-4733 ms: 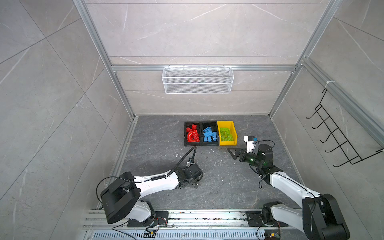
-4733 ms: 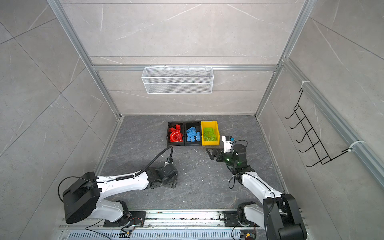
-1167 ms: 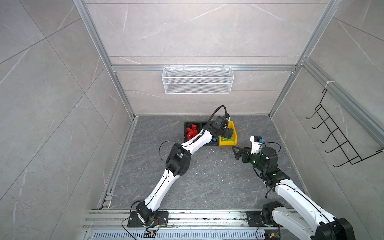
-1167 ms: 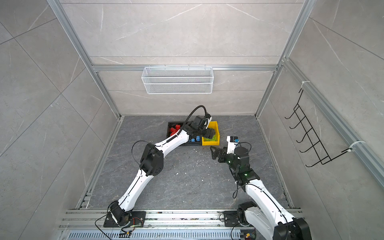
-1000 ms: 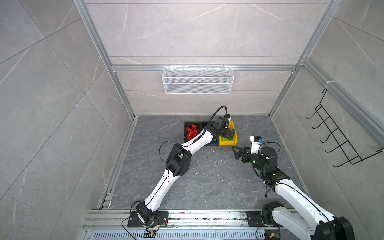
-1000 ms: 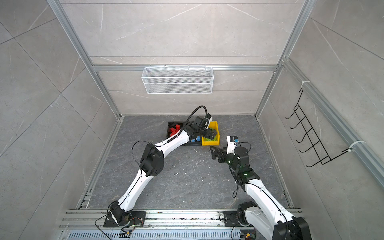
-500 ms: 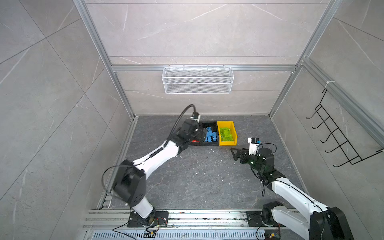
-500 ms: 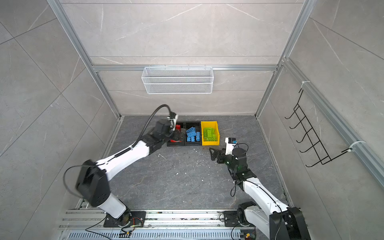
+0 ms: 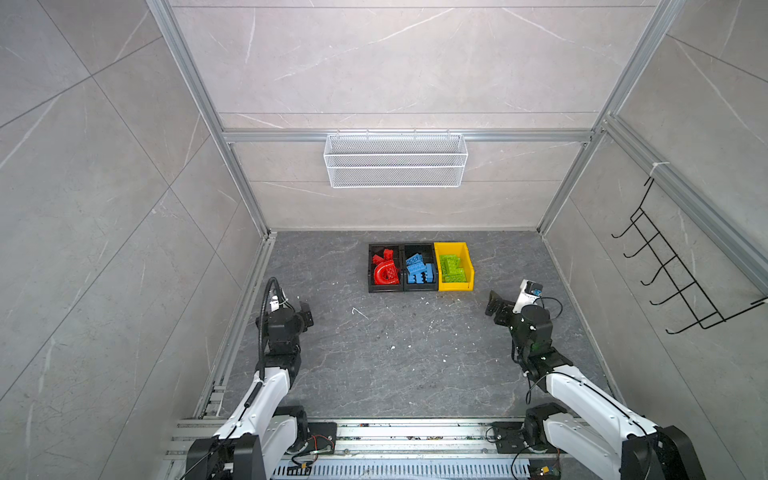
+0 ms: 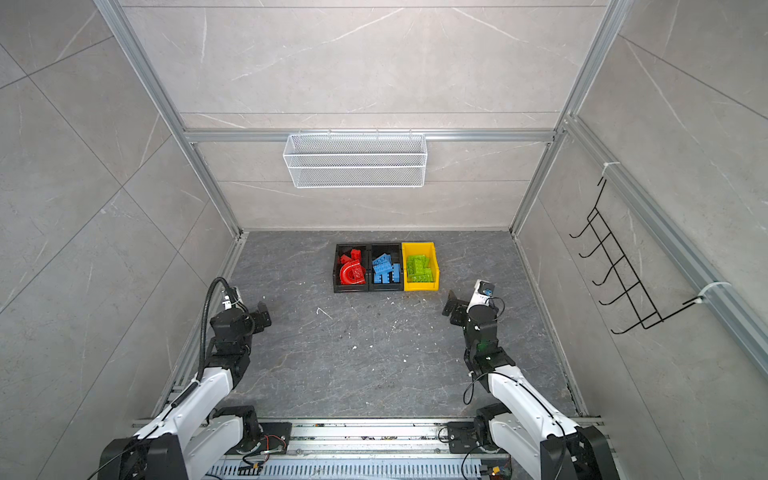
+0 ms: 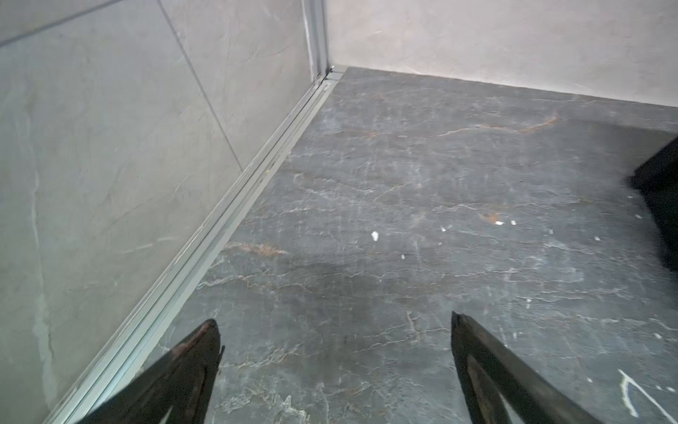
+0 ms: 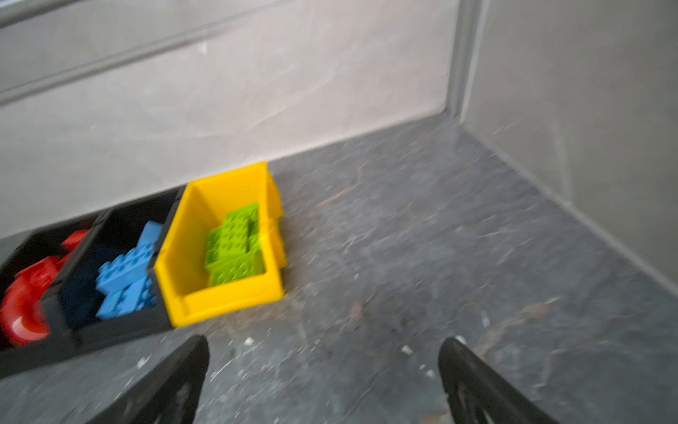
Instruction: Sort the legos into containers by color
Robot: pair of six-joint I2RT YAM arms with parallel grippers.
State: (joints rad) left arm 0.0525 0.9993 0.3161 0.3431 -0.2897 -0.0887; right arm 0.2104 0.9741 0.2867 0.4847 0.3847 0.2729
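Note:
Three containers stand in a row near the back wall. The left black bin (image 9: 370, 270) holds the red legos (image 9: 384, 272), among them an arch piece. The middle black bin (image 9: 419, 287) holds the blue legos (image 9: 419, 270), and the yellow bin (image 9: 470, 266) holds the green legos (image 9: 453, 266). No brick lies on the floor. My left gripper (image 9: 305, 318) hovers open and empty at the front left, far from the bins. My right gripper (image 9: 496, 307) is open and empty, just right of and in front of the yellow bin (image 12: 220, 297).
A white wire basket (image 9: 395, 162) hangs on the back wall. A black hook rack (image 9: 673, 274) is on the right wall. An aluminium rail (image 11: 238, 205) runs along the left floor edge beside my left gripper (image 11: 334, 323). White flecks dot the grey floor.
My left arm has pulled back from over the bins to the front left of the floor, its gripper open. The right arm has shifted only slightly.

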